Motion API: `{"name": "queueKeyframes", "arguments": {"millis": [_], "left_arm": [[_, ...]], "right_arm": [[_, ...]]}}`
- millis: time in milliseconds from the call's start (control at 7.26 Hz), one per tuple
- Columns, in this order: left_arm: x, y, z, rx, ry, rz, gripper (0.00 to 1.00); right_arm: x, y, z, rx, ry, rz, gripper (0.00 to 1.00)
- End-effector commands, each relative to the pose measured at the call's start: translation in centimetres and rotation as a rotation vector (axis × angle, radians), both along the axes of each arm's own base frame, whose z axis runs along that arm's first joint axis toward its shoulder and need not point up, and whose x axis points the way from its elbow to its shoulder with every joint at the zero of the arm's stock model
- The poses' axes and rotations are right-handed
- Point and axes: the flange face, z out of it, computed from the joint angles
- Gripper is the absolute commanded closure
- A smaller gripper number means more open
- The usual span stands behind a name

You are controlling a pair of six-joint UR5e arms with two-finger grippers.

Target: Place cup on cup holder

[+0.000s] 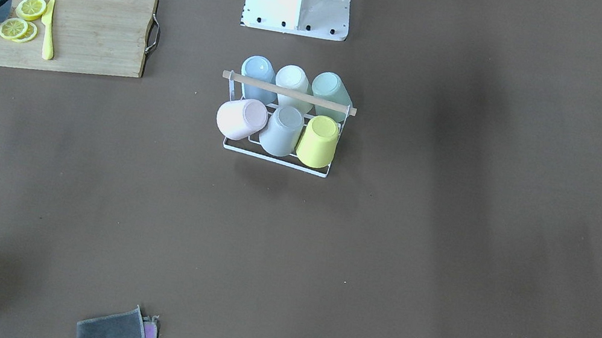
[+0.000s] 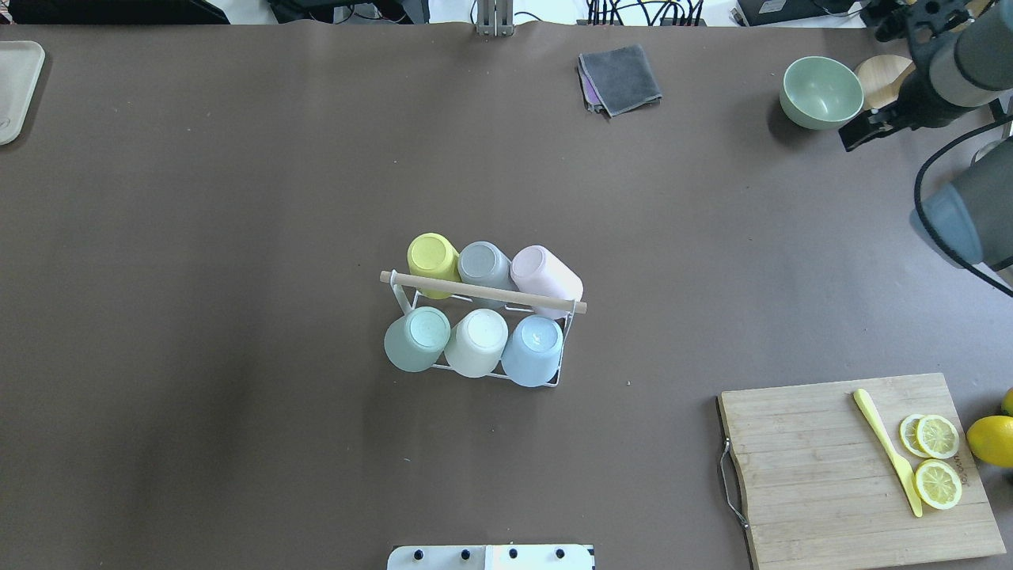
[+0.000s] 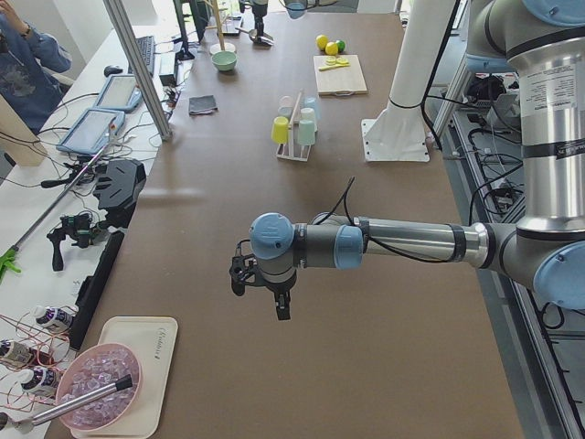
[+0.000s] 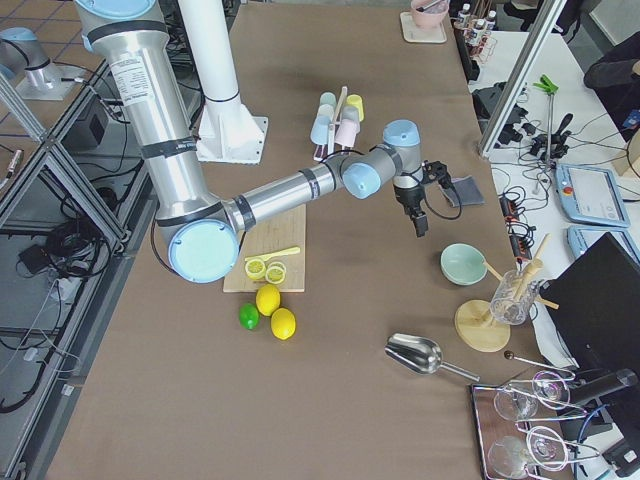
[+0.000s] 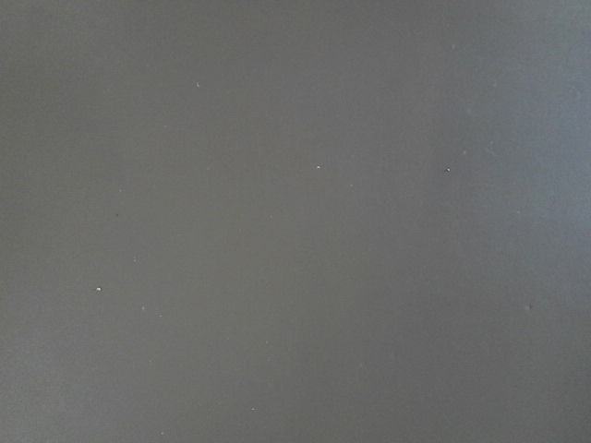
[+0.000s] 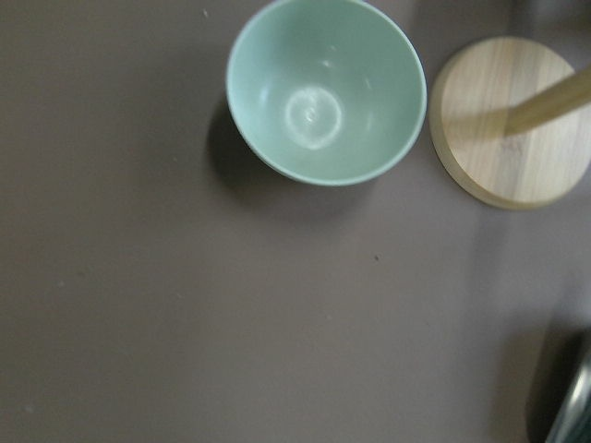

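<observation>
Grippers first: the right gripper (image 4: 419, 212) hangs well apart from the small white wire cup holder with a light wooden rod handle (image 2: 483, 291), out past it on the robot's right, and the left gripper (image 3: 262, 294) hangs well apart from that holder on the robot's left, over bare brown table. How wide either one stands I cannot tell (the left shows only from the table's end, the right only as a dark shape). The holder stands near the robot's white base. Six plastic cups sit upside down on it, three on each side of the rod. On the far side from the base are the yellow cup (image 2: 433, 257), the grey cup (image 2: 484, 265) and the tilted pink cup (image 2: 546, 273). On the near side are the mint green cup (image 2: 415, 338), the white cup (image 2: 477, 342) and the pale blue cup (image 2: 533, 350). A pale green round bowl (image 6: 326, 92) lies under the right wrist, well apart from the holder.
</observation>
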Motion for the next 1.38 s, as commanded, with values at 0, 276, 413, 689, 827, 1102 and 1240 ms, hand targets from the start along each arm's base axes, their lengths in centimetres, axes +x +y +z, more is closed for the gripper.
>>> {"name": "queueKeyframes", "arguments": {"millis": [0,276,413,689,827,1102,1240], "left_arm": [[-0.2,1.3,-0.4,0.013,-0.067,0.007,0.02],[-0.3,1.3,-0.2,0.009,-0.068,0.004,0.02],[-1.1,1.8,-1.0,0.024,-0.067,-0.015,0.02],[-2.3,3.3,-0.3,0.035,-0.066,-0.014,0.02],[-2.4,4.0,0.2,0.025,-0.066,-0.013,0.02],[-2.2,4.3,1.5,-0.006,-0.062,-0.008,0.02],[-2.4,4.4,1.8,-0.017,-0.061,-0.018,0.02]], "right_arm": [[8.3,1.0,4.2,-0.261,-0.080,0.088,0.00],[14.2,5.0,9.5,-0.345,-0.156,0.132,0.00],[16.0,6.8,11.4,-0.320,-0.167,0.095,0.00],[16.2,9.0,13.4,-0.353,-0.194,0.095,0.00],[16.5,9.7,13.9,-0.369,-0.220,0.103,0.00],[16.7,10.0,13.9,-0.370,-0.224,0.107,0.00],[16.9,10.1,14.0,-0.372,-0.227,0.110,0.00]]}}
